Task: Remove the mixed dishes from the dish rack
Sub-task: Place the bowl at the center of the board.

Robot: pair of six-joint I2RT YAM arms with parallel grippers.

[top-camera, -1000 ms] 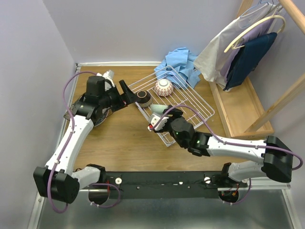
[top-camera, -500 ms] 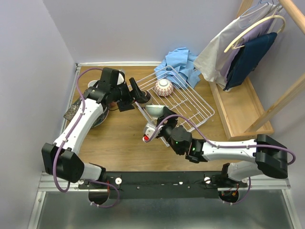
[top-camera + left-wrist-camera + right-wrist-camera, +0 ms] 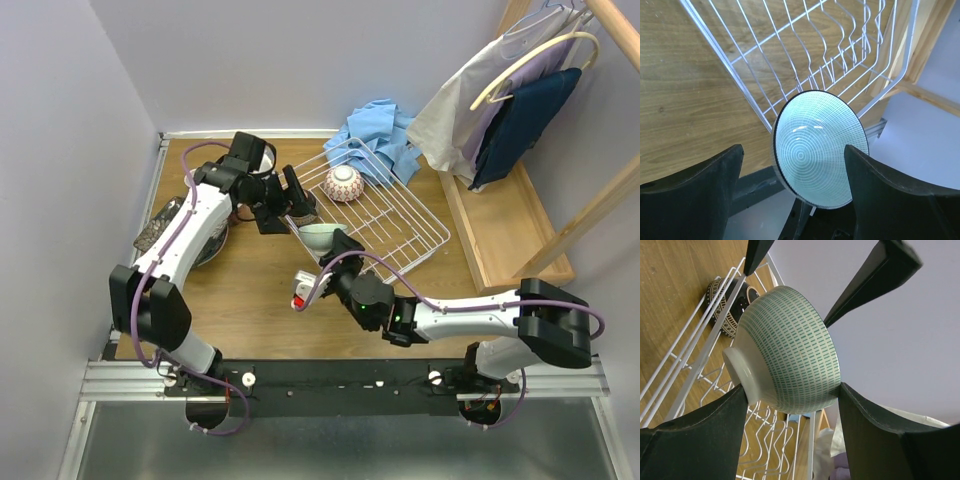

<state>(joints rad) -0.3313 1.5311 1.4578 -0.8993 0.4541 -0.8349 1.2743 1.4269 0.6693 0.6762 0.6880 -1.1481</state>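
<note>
**Pale green bowl held at the dish rack's edge**

Overhead view, near to far. The right fingers (image 3: 715, 430) are clamped on the pale green bowl (image 3: 321, 236), one against its foot and side, the other against its rim. The bowl is tipped on its side at the 7 o'clock edge of the white wire dish rack (image 3: 400, 215), which sits skewed on the wooden counter (image 3: 250, 290). At the bowl's 11 o'clock, the left fingers (image 3: 695, 190) stand apart and touch nothing; the bowl's ringed inside faces that wrist camera. A brown bowl (image 3: 303, 207) sits in the rack's 9 o'clock corner and a pink bowl (image 3: 343, 183) at 11 o'clock. A blue cloth (image 3: 380, 135) lies beyond, at 12 o'clock.
</note>
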